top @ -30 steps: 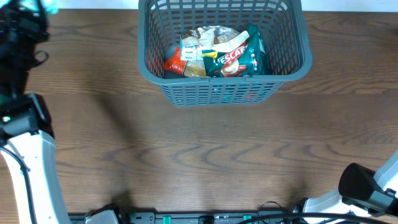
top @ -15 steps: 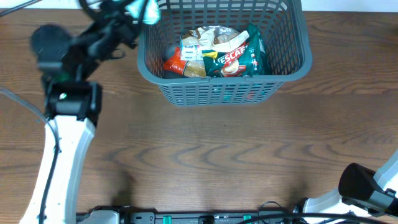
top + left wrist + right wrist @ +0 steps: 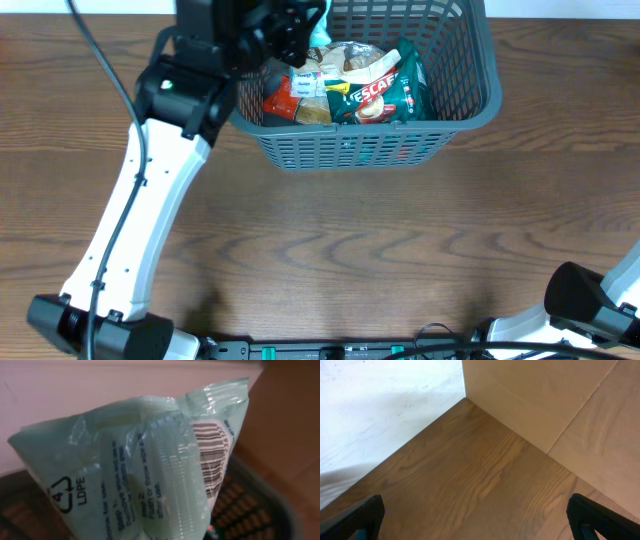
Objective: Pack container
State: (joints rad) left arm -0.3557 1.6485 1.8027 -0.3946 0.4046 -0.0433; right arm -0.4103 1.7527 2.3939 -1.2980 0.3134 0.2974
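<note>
The container, a large dark grey plastic basket with lattice sides (image 3: 350, 148), sits at the far side of the wooden table (image 3: 400, 250). The left gripper (image 3: 300, 28) hangs over its left part, clamped on a pale green plastic packet (image 3: 150, 475). The right gripper (image 3: 480, 522) is well apart from it, fingers spread wide.

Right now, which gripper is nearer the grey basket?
Left. The left gripper hangs over the far-left corner of the grey basket, holding a pale green packet. The right gripper sits open above the wooden table, near its near-right edge, well away.
</note>
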